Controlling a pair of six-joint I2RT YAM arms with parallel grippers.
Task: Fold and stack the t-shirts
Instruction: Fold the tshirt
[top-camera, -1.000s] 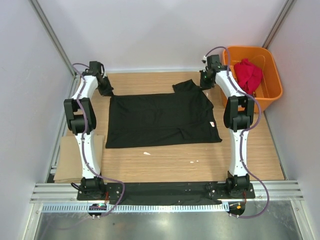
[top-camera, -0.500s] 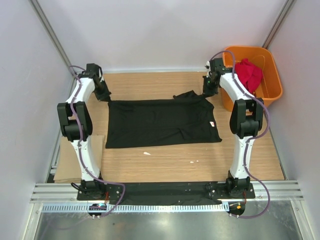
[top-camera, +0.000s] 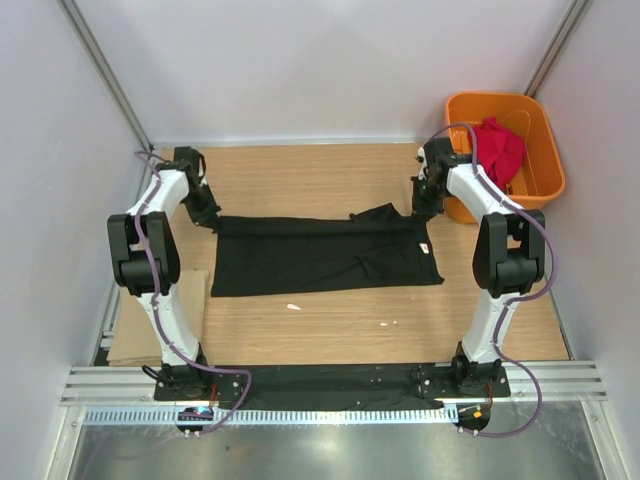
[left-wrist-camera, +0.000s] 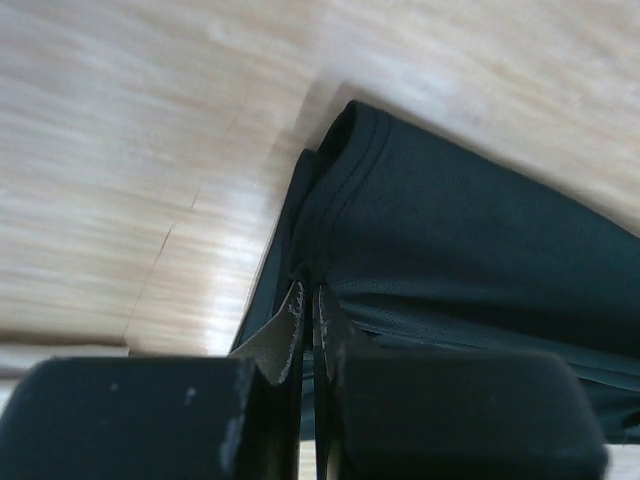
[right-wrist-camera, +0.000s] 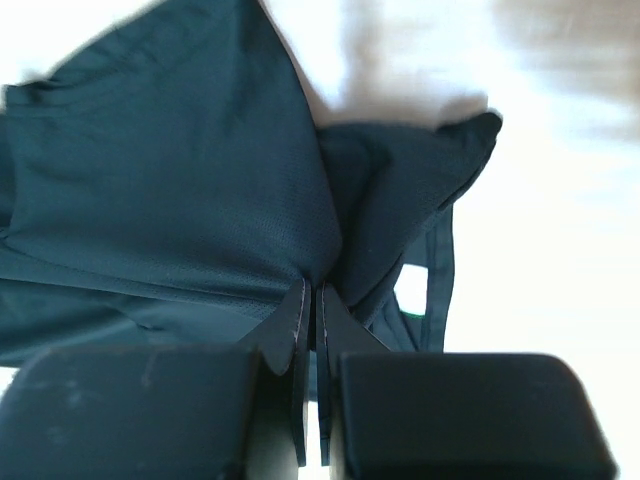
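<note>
The black t-shirt (top-camera: 320, 255) lies on the wooden table, its far half doubled toward the front. My left gripper (top-camera: 210, 218) is shut on its far left corner, and the wrist view shows the hem (left-wrist-camera: 340, 190) pinched at my left gripper (left-wrist-camera: 308, 285). At the far right corner my right gripper (top-camera: 424, 208) is shut on the cloth; its wrist view shows black fabric (right-wrist-camera: 200, 180) bunched at the right gripper (right-wrist-camera: 312, 285). The red t-shirt (top-camera: 497, 148) sits crumpled in the orange basket (top-camera: 540, 170).
A tan cardboard sheet (top-camera: 132, 320) lies at the table's left edge beside the left arm. The orange basket stands at the far right corner, close behind the right arm. Small white scraps (top-camera: 293, 306) lie on the wood in front of the shirt.
Both grippers have moved toward the front with the shirt's far edge, folding it over. The visible shirt has shrunk from a wide rectangle to a narrower band.
</note>
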